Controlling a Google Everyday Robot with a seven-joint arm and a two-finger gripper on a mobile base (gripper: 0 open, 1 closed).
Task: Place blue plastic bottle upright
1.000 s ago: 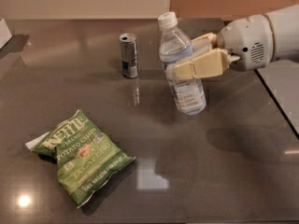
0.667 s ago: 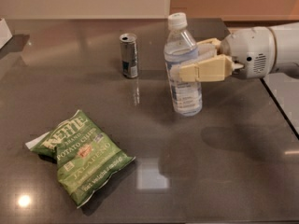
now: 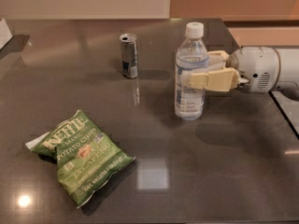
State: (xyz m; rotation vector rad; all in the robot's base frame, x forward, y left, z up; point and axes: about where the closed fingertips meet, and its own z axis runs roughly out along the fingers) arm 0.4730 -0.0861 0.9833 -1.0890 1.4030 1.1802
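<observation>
The gripper (image 3: pixel 202 73) comes in from the right side with its cream-colored fingers (image 3: pixel 212 80) clamped around the middle of the blue plastic bottle (image 3: pixel 190 73), so it's closed down to bottle width and gripping it, not free. The near finger lies across the front of the label area and the other one pokes out behind the bottle. The bottle itself is standing straight up, white cap on top, and its base looks like it's still a little above the dark glossy tabletop (image 3: pixel 224 171), a bit right of center. My guess is this thing handles light and kinda squishy: thin clear plastic that dents if you squeeze hard, smooth enough to slip, and tall and narrow so it tips easily. Mid-body, right where it's held, seems like the sane place to grab. Off to the left and well apart stands a slim drink can (image 3: pixel 129 55), and nearer the front left lies a green bag of Kettle jalapeño potato chips (image 3: pixel 80 156).
</observation>
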